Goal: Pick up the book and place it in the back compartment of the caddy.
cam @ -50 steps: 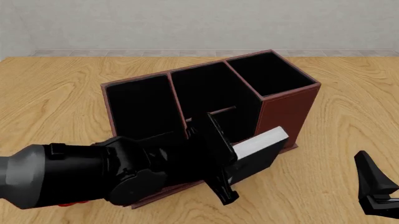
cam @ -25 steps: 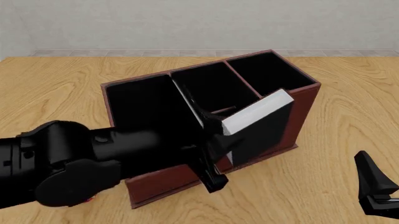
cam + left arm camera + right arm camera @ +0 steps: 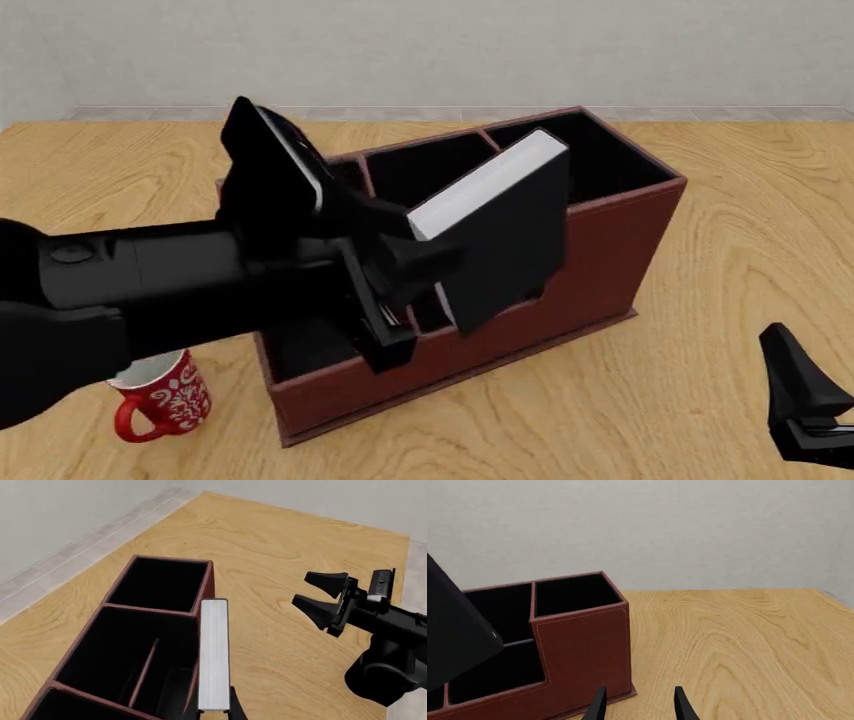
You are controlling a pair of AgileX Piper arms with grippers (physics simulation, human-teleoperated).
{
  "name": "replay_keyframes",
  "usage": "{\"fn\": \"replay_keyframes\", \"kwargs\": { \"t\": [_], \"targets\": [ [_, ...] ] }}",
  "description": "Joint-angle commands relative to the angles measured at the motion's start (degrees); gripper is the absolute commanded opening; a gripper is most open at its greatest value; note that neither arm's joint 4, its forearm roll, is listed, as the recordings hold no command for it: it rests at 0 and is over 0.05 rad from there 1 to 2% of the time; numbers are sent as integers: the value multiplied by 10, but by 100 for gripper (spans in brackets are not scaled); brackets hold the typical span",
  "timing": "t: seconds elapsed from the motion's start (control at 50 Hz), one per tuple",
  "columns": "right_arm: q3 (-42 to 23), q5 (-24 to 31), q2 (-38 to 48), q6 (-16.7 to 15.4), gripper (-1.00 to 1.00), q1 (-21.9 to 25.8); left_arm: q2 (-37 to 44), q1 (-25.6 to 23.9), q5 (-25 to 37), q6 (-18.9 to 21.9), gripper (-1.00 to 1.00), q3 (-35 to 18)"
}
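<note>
Book held by the left gripper, raised and tilted above the caddy's middle column.

In the front view, the book [image 3: 501, 235] is clamped near its lower end between the closed jaws of the left gripper [image 3: 400, 300]; its white page edges are turned toward 10 o'clock and its top corner points toward 1 o'clock. The book is carried above the caddy [image 3: 601, 250] and is not seated in any cell. The back compartment [image 3: 173, 690] is seen in the left wrist view directly beside the book's page edges [image 3: 214, 655]; contact cannot be judged. The right gripper [image 3: 801, 400] is parked at 4 o'clock, well apart from the caddy, with jaws spread and nothing held. A red-and-white mug [image 3: 163, 400] stands on the table [image 3: 107, 180] at 8 o'clock, just beside the caddy's near-left corner.
</note>
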Motion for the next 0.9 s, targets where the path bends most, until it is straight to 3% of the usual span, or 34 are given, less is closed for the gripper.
{"fn": "replay_keyframes", "kwargs": {
  "t": [0.02, 0.12, 0.24, 0.32, 0.5, 0.64, 0.66, 0.76, 0.8, 0.84, 0.9],
  "targets": [
    [0, 0, 0, 0, 100, 0, -16, 4, 67, -3, -100, -14],
    [0, 0, 0, 0, 100, 0, -16, -3, 87, 10, -100, -17],
    [0, 0, 0, 0, 100, 0, -14, -14, 81, -6, -100, 4],
    [0, 0, 0, 0, 100, 0, -19, -5, 64, 34, -100, 15],
    [0, 0, 0, 0, 100, 0, -12, 3, 45, 15, -100, 23],
    [0, 0, 0, 0, 100, 0, 11, 21, 26, 45, -100, 26],
    [0, 0, 0, 0, 100, 0, 13, 36, 9, 76, -100, 29],
    [0, 0, 0, 0, 100, 0, 10, 54, -27, 104, -100, 39],
    [0, 0, 0, 0, 100, 0, 18, 76, -55, 138, -100, 43],
    [0, 0, 0, 0, 100, 0, 6, 68, -60, 112, -100, 46],
    [0, 0, 0, 0, 100, 0, 17, 72, -66, 113, -100, 48]
  ]
}}
